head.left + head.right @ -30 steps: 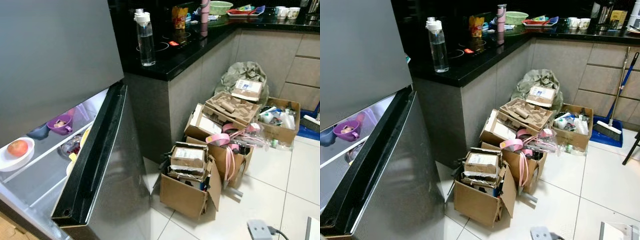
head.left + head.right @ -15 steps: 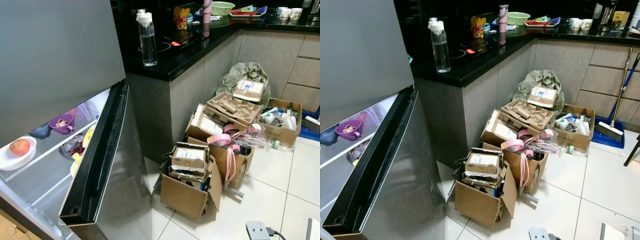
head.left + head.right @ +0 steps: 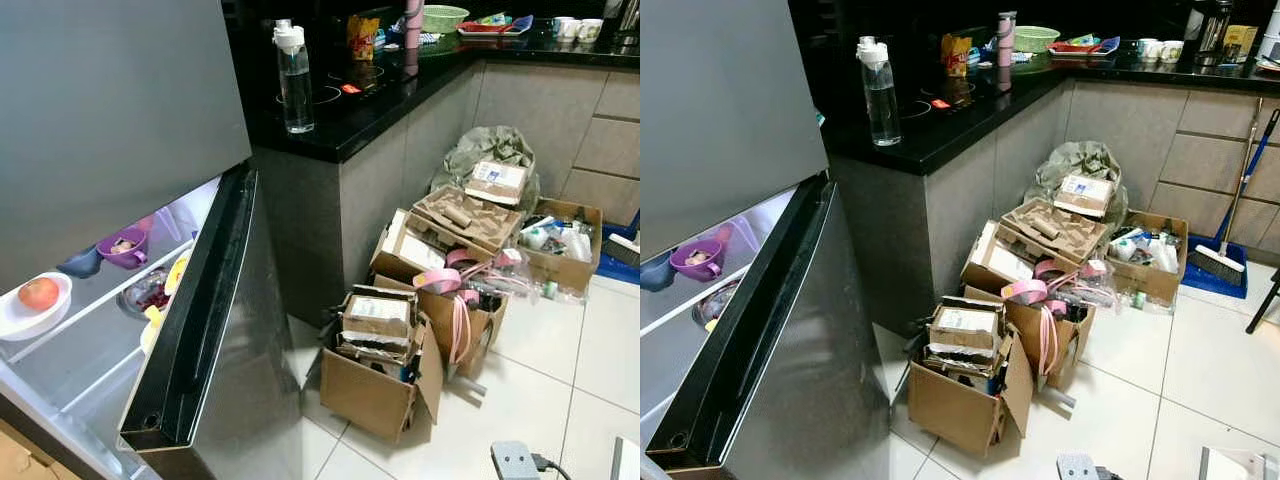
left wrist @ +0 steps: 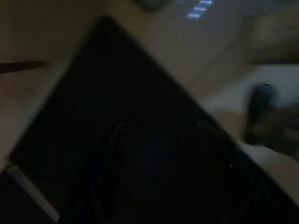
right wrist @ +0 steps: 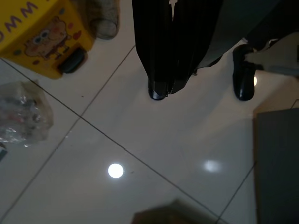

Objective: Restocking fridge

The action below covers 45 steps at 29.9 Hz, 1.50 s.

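The grey fridge [image 3: 110, 110] stands at my left with its lower door [image 3: 200, 330] swung open towards me. On the shelf inside lie a white plate with a red fruit [image 3: 38, 293], a dark bowl [image 3: 78, 263] and a purple cup [image 3: 122, 246]. Yellow items [image 3: 172, 272] sit near the door edge. A clear water bottle [image 3: 294, 75] stands on the black counter [image 3: 360, 110]. My right gripper [image 5: 166, 91] hangs shut over the pale floor tiles, holding nothing. The left wrist view is dark and blurred.
Several open cardboard boxes [image 3: 378, 355] full of clutter crowd the floor by the counter base, with a grey sack [image 3: 1080, 160] behind. A broom and blue dustpan [image 3: 1218, 255] lean at the right. A yellow cartoon box [image 5: 42, 32] and plastic bag [image 5: 23, 112] lie near my right gripper.
The head camera has shifted a little, and the fridge door sits slightly further right in the picture. The lower door itself has swung slightly further open.
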Motion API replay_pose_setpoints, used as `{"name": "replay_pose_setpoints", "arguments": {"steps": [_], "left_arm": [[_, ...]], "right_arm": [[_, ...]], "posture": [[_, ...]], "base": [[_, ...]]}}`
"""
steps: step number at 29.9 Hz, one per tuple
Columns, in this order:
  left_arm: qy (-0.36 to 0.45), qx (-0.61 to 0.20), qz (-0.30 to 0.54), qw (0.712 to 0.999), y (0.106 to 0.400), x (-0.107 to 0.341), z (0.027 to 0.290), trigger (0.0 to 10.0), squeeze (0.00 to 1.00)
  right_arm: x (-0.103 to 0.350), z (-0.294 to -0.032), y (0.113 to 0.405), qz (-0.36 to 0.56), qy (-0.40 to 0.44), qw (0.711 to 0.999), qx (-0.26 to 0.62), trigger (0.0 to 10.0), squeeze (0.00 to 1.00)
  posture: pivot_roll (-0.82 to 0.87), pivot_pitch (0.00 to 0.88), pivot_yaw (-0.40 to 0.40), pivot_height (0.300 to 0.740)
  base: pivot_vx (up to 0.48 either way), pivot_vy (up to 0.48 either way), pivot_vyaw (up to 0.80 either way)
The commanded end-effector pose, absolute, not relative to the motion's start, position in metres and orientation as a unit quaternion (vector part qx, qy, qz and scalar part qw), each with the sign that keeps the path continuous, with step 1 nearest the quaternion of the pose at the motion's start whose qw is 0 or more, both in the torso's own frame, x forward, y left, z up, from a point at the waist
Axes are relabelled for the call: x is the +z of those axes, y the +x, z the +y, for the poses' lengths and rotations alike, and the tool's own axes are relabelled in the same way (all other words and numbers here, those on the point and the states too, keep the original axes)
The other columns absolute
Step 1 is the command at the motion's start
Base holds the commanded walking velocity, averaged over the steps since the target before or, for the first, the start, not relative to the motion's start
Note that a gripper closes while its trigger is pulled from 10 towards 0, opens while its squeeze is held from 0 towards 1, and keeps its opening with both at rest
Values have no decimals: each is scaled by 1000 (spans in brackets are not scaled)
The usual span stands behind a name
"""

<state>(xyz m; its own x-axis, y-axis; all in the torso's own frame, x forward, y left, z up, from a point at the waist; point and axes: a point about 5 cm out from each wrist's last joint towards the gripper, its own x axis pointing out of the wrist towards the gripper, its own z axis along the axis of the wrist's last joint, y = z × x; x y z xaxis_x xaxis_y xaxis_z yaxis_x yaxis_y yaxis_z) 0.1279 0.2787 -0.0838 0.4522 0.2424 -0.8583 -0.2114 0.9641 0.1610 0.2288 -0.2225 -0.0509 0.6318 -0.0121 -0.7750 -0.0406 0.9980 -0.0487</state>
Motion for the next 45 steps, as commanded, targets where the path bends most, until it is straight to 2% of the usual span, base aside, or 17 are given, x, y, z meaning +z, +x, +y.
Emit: {"name": "replay_pose_setpoints", "arguments": {"steps": [1, 18, 28, 38, 45], "left_arm": [[17, 111, 512, 852, 126, -87, 270, 10000, 0], [11, 96, 508, 856, 132, -89, 260, 10000, 0], [-1, 86, 495, 865, 143, -87, 253, 10000, 0], [4, 69, 482, 874, 153, -83, 251, 10000, 0], [4, 49, 476, 878, 162, -81, 246, 10000, 0]], "right_arm": [[-59, -219, 218, 445, -42, 894, 24, 10000, 0], [-65, -217, 210, 457, -38, 888, 30, 10000, 0], [-61, -211, 216, 440, -30, 897, 38, 10000, 0], [-61, -212, 217, 437, -36, 898, 40, 10000, 0], [-57, -221, 220, 425, -29, 905, -2, 10000, 0]], "posture": [[-119, 111, 69, 740], [-114, 118, 71, 740], [-110, 124, 68, 740], [-102, 133, 62, 740], [-106, 134, 72, 740]], "base": [[0, 0, 531], [0, 0, 800], [0, 0, 785], [0, 0, 599], [0, 0, 0]]}}
